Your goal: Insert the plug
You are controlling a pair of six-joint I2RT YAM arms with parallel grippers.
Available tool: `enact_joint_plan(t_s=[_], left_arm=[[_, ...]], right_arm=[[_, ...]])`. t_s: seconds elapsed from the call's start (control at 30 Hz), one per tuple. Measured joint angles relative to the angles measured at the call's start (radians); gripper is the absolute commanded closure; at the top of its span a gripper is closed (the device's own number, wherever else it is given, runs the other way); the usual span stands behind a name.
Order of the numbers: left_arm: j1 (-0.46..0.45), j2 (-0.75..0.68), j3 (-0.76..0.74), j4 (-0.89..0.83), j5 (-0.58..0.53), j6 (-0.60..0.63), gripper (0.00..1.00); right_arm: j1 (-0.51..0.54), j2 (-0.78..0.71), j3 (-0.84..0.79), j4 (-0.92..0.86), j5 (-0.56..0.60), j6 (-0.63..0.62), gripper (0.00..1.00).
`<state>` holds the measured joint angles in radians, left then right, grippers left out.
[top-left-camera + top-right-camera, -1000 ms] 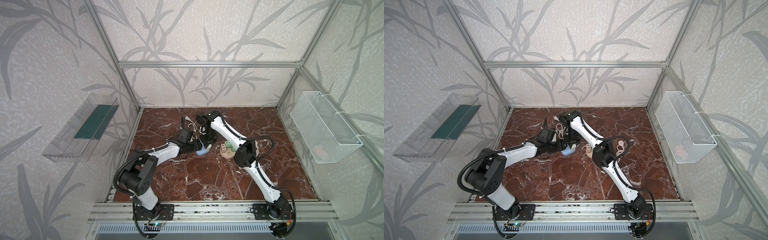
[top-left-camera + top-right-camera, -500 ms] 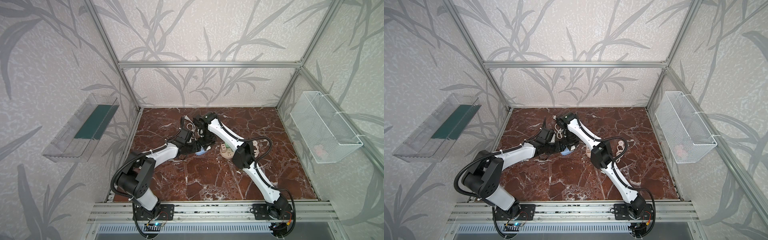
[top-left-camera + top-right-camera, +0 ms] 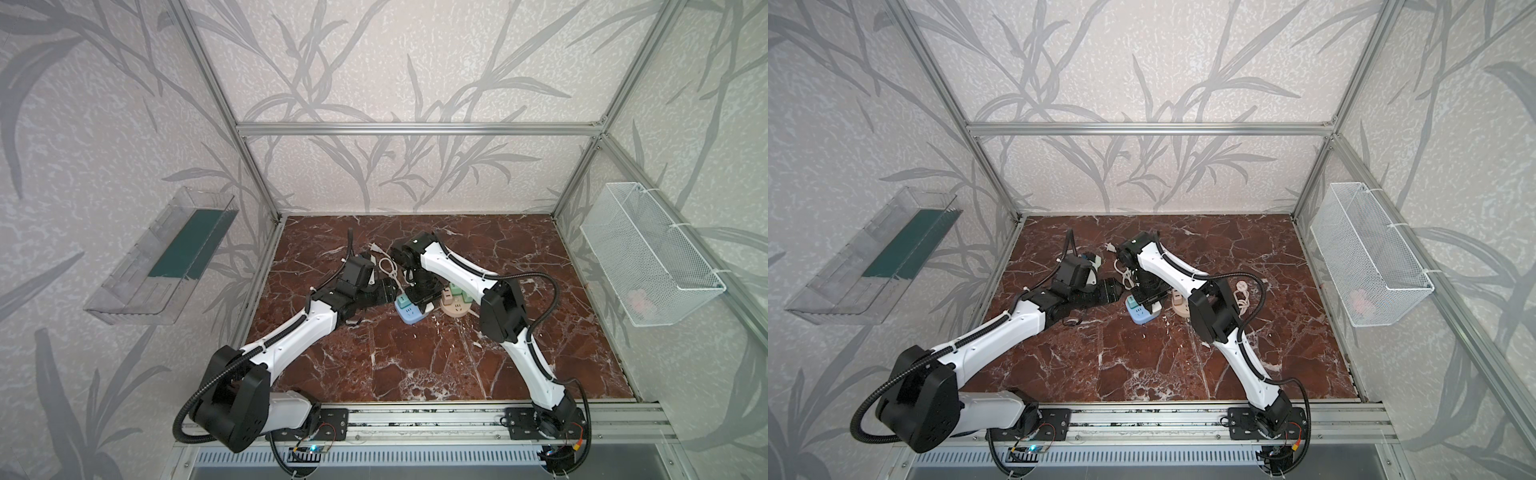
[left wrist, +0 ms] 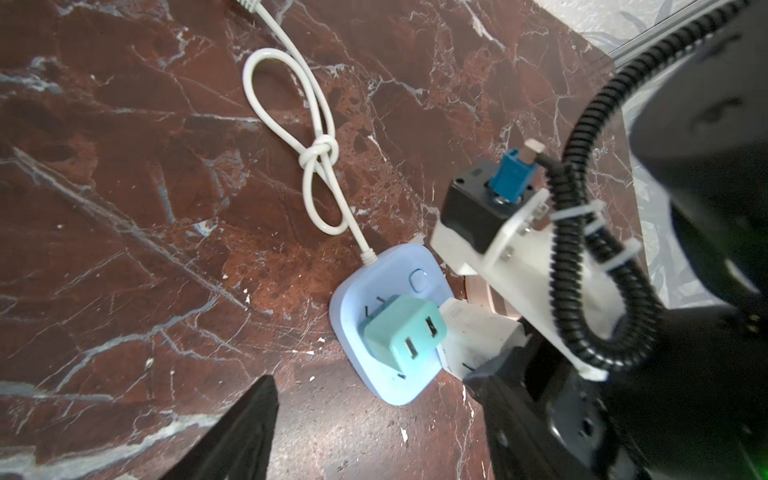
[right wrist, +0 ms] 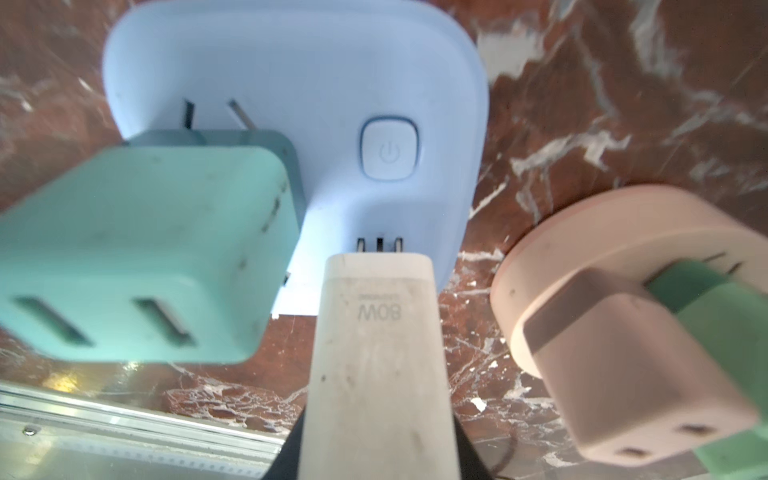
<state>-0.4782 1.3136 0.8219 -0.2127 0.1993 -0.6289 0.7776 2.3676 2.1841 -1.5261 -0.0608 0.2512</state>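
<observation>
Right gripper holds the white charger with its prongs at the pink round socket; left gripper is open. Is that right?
Wrong socket. The right wrist view shows the white charger in the right gripper with its prongs at the light blue square socket, not at the pink round socket beside it. The left gripper is open, as stated.

white arms [image 3: 291,340], black joints [image 3: 232,399], ribbed black cables [image 4: 571,257], white zip ties [image 4: 577,212].
</observation>
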Motion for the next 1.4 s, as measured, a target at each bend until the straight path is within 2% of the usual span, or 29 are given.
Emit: enact_joint_plan(t_s=[0.17,0.33,0.53,0.9,0.93,0.97,1.03,1.13,1.2,1.4], left_arm=[[-0.025,-0.025,-0.027,-0.007,-0.020,-0.002,0.24],[-0.053,-0.034,-0.027,-0.006,-0.038,-0.003,0.24],[-0.067,-0.035,-0.031,-0.015,-0.049,-0.003,0.24],[-0.068,-0.027,-0.019,-0.058,-0.041,0.005,0.24],[-0.067,-0.027,-0.018,-0.065,-0.041,0.008,0.24],[-0.067,-0.027,-0.018,-0.068,-0.042,0.009,0.24],[-0.067,-0.027,-0.018,-0.072,-0.043,0.010,0.23],[-0.067,-0.029,-0.018,-0.074,-0.046,0.009,0.23],[-0.067,-0.030,-0.018,-0.080,-0.049,0.009,0.23],[-0.064,-0.050,-0.013,-0.100,-0.067,0.009,0.23]], right_arm=[[0.009,-0.073,-0.130,0.012,0.000,0.000,1.00],[0.010,-0.077,-0.136,0.005,0.000,-0.020,1.00],[0.006,-0.004,-0.028,-0.071,-0.018,-0.045,1.00],[0.007,0.126,0.179,-0.090,-0.136,-0.053,1.00],[0.008,0.129,0.183,-0.090,-0.138,-0.053,0.97],[0.009,0.129,0.186,-0.090,-0.137,-0.051,0.86],[0.009,0.131,0.193,-0.090,-0.137,-0.046,0.71],[0.010,0.142,0.226,-0.090,-0.135,-0.040,0.55],[0.011,0.163,0.256,-0.089,-0.127,-0.038,0.45],[0.009,0.187,0.326,-0.089,-0.085,-0.030,0.29]])
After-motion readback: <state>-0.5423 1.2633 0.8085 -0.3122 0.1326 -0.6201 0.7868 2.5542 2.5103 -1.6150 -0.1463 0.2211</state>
